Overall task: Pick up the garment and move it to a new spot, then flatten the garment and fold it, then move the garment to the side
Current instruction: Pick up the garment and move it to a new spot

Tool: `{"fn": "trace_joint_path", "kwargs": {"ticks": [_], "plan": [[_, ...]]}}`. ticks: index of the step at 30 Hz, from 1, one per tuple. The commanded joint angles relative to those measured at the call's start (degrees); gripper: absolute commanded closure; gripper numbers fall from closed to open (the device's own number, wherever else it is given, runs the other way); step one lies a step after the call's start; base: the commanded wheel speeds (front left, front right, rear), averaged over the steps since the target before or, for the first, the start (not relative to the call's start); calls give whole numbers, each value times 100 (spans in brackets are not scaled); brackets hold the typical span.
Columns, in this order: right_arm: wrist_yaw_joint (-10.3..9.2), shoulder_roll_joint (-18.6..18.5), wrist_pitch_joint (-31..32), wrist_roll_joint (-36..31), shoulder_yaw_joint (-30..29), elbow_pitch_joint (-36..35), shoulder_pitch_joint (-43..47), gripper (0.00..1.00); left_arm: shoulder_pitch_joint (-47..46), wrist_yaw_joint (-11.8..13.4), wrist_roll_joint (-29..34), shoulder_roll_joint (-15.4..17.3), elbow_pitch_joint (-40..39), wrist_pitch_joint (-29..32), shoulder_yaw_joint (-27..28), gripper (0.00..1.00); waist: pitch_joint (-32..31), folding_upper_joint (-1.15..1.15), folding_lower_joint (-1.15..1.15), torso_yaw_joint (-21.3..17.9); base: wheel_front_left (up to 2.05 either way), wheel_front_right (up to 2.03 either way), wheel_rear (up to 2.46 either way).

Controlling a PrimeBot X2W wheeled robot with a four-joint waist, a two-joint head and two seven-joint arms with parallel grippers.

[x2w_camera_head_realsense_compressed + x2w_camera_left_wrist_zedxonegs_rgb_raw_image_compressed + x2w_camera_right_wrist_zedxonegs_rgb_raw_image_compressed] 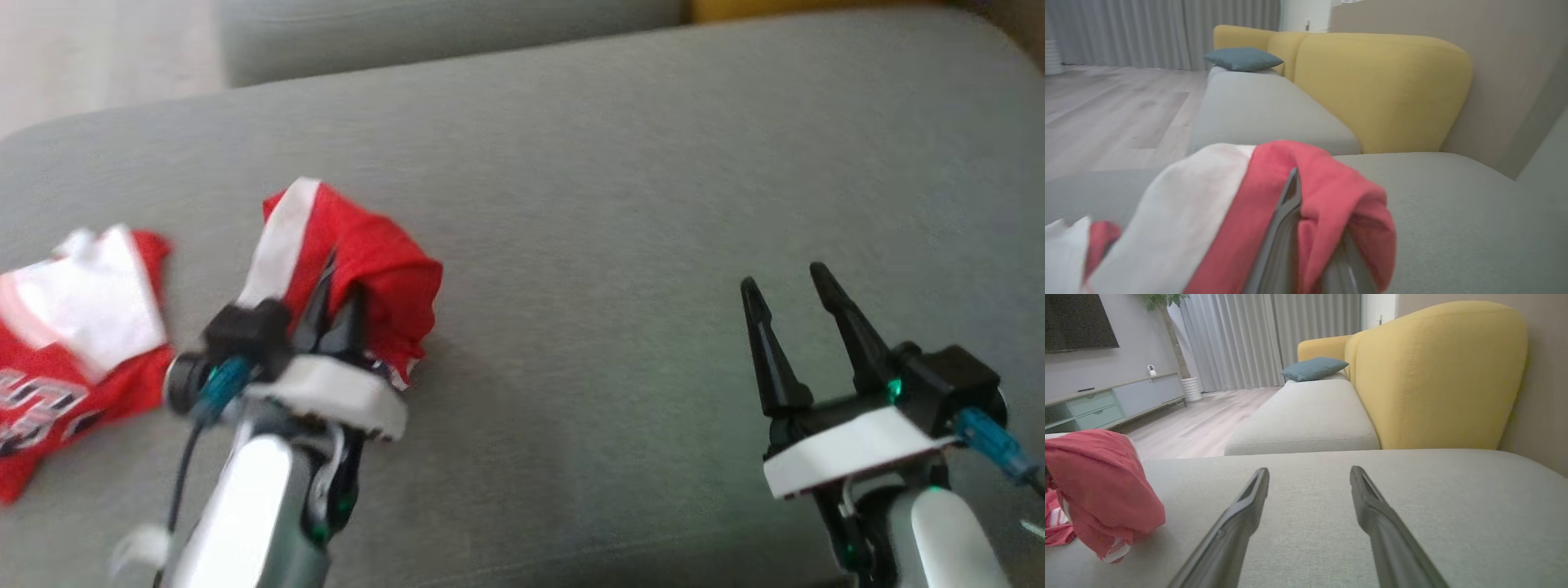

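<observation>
The garment [371, 261] is a red and white shirt lying on the grey sofa cushion [620, 212]. Part of it is lifted and draped over my left gripper [336, 282], which is shut on the cloth; the rest [73, 343] trails flat to the left. In the left wrist view the red fabric [1331, 192] folds over the right finger, while the left finger's tip shows in front of the cloth. My right gripper [788, 282] hovers open over bare cushion at the right, well apart from the garment. In the right wrist view its fingers [1245, 502] spread wide, with the raised red bundle [1102, 486] at the far left.
A yellow backrest [1437, 375] rises behind the cushion. A second grey seat [1306, 412] with a teal pillow [1314, 367] extends beyond it. Wooden floor [1208, 416], a TV cabinet [1106, 402] and curtains lie further off.
</observation>
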Motion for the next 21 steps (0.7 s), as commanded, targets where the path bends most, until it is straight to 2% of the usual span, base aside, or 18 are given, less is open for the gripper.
{"fn": "trace_joint_path", "kwargs": {"ticks": [1, 8, 15, 16, 17, 18, 21], "plan": [[23, -14, -26, 36, 153, -234, -343, 0, -533, -67, 42, -1, -45, -82, 85, 100, 400, 0, 0, -537, 0, 0, 0], [23, -13, -224, 241, 182, -125, -546, 0, -1441, -326, 152, -153, 1121, -256, -635, 100, 977, 0, 0, -1257, 0, 0, 0], [23, -12, -436, 410, 207, 70, -661, 0, -1950, -459, 46, -194, 1906, -399, -1212, 100, 1238, 0, 0, -1523, 0, 0, 0], [23, -12, -465, 431, 213, 105, -675, 0, -1994, -464, 8, -195, 1988, -421, -1325, 77, 1254, 0, 0, -1536, 0, 0, 0], [23, -12, -492, 444, 217, 140, -687, 0, -2027, -466, -30, -196, 2059, -443, -1446, 23, 1258, 0, 0, -1540, 0, 0, 0], [23, -12, -515, 452, 214, 176, -697, 0, -2054, -464, -58, -197, 2112, -477, -1565, 0, 1246, 0, 0, -1531, 0, 0, 0], [23, -12, -564, 458, 170, 266, -691, 0, -2074, -413, -108, -198, 2157, -589, -1880, 0, 1143, 0, 0, -1425, 0, 0, 0]]}}
